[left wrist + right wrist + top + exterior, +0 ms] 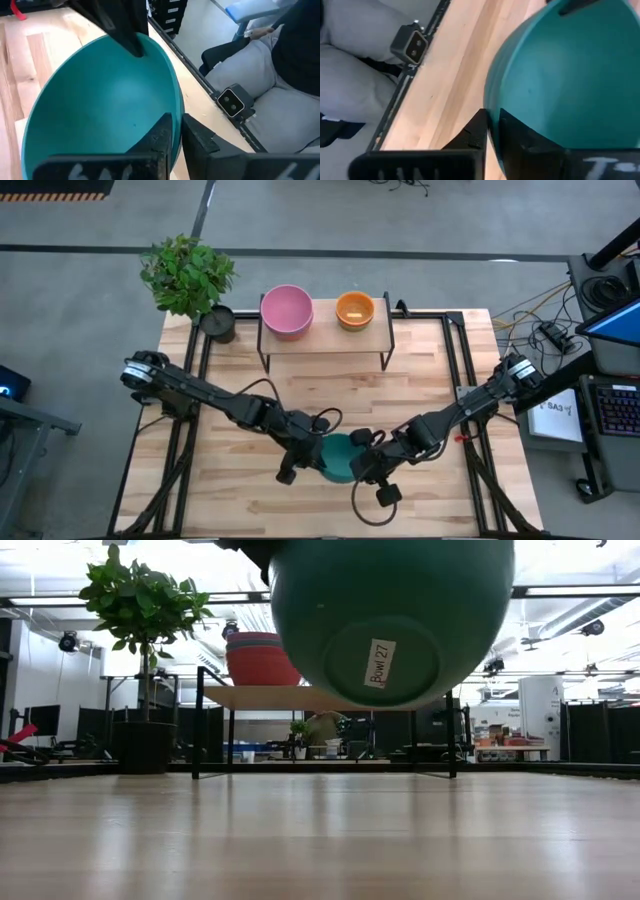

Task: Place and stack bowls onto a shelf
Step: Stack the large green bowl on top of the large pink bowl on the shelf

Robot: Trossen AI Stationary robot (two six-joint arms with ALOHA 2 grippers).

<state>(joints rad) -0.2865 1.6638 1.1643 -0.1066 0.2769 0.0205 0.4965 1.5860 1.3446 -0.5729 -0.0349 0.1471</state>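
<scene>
A teal bowl (340, 457) hangs above the table's near middle, tilted, and the low view shows its labelled underside (381, 662). My left gripper (312, 460) is shut on its left rim and my right gripper (366, 464) on its right rim. At the table's far edge the shelf (325, 340) carries a pink bowl (287, 311) on its left half and a smaller orange bowl (354, 309) on its right half, both resting upright on their bases. My left gripper pinches the teal bowl's rim (176, 102), with one finger (159, 135) inside the bowl and one (200, 142) outside. It comes slanting down from the table's left. The bowl is clear of the table and tilted. My right gripper pinches the opposite rim (494, 100), one finger (530, 137) inside the bowl and one (474, 132) outside the wall. It comes slanting down from the table's right. The bowl hangs between both grippers.
A leafy plant (187, 273) in a dark pot (217, 323) stands at the far left corner beside the shelf. Bare wood lies between the shelf and the held bowl. A camera unit (231, 102) sits at the table's near edge.
</scene>
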